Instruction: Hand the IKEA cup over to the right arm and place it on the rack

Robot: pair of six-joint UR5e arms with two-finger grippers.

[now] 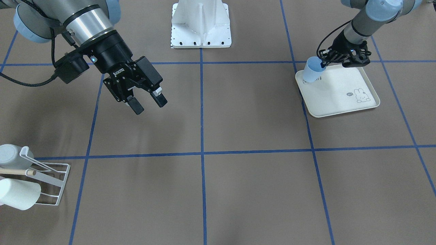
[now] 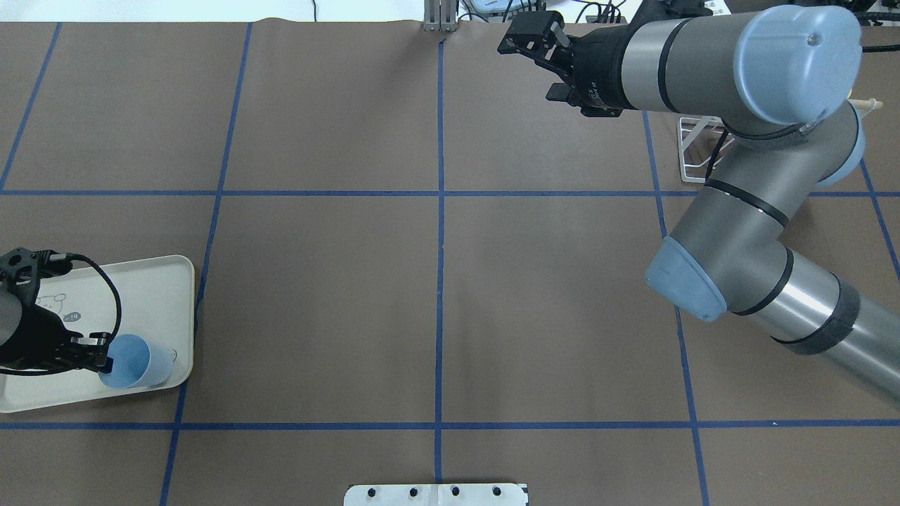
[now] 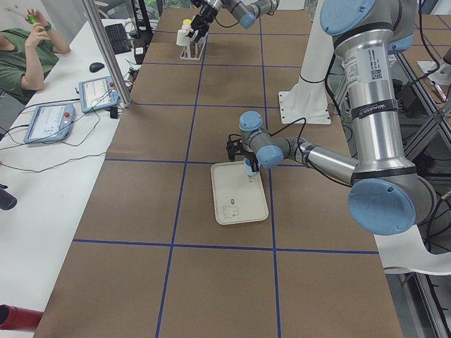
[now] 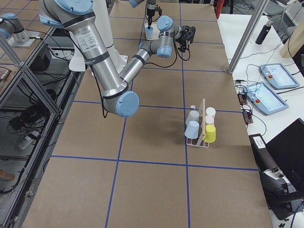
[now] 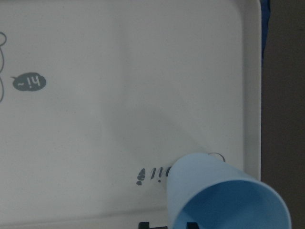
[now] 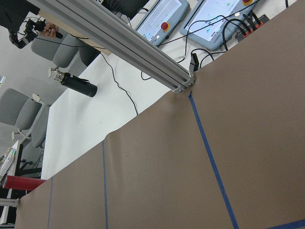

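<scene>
The IKEA cup (image 1: 311, 70) is light blue and leans tilted over the near corner of a cream rabbit-print tray (image 1: 344, 102). My left gripper (image 1: 322, 64) is shut on its rim, with the cup's mouth turned toward the wrist. In the left wrist view the cup (image 5: 224, 195) fills the lower right, above the tray (image 5: 119, 119). From overhead the cup (image 2: 137, 362) sits at the tray's (image 2: 151, 288) right end. My right gripper (image 1: 150, 105) hangs open and holds nothing, high over the table and far from the cup. The white wire rack (image 1: 54, 185) with a wooden dowel holds several cups.
The robot's white base plate (image 1: 201, 32) stands at the table's middle edge. Blue tape lines divide the brown table into squares. From overhead, the rack (image 2: 696, 151) lies partly hidden under my right arm. A person sits at a side desk with tablets.
</scene>
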